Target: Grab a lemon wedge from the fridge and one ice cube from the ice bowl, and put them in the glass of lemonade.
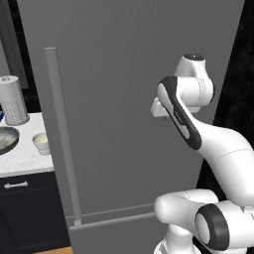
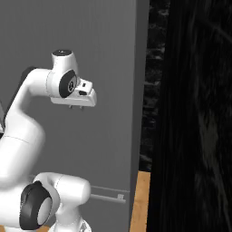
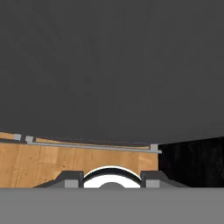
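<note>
The fridge [image 1: 119, 99] is a tall matte grey front with its door shut, and its long vertical bar handle [image 1: 62, 134] runs down the left side. The lemon wedge is hidden behind that door. On the white counter [image 1: 25, 159] to the left sit the ice bowl [image 1: 6, 140], cut by the picture's edge, and the glass of lemonade [image 1: 41, 143]. My gripper [image 2: 75, 107] hangs close in front of the fridge door, well right of the handle, pointing down. In the hand view its fingertips [image 3: 70, 178] stand wide apart, open, with nothing between them.
A tall white paper-towel roll [image 1: 12, 100] stands behind the bowl. Dark drawers [image 1: 25, 208] sit under the counter. A horizontal bar handle [image 1: 114, 219] crosses the fridge's lower part. Wooden floor [image 2: 140, 199] lies below, and a black wall [image 2: 195, 113] rises right of the fridge.
</note>
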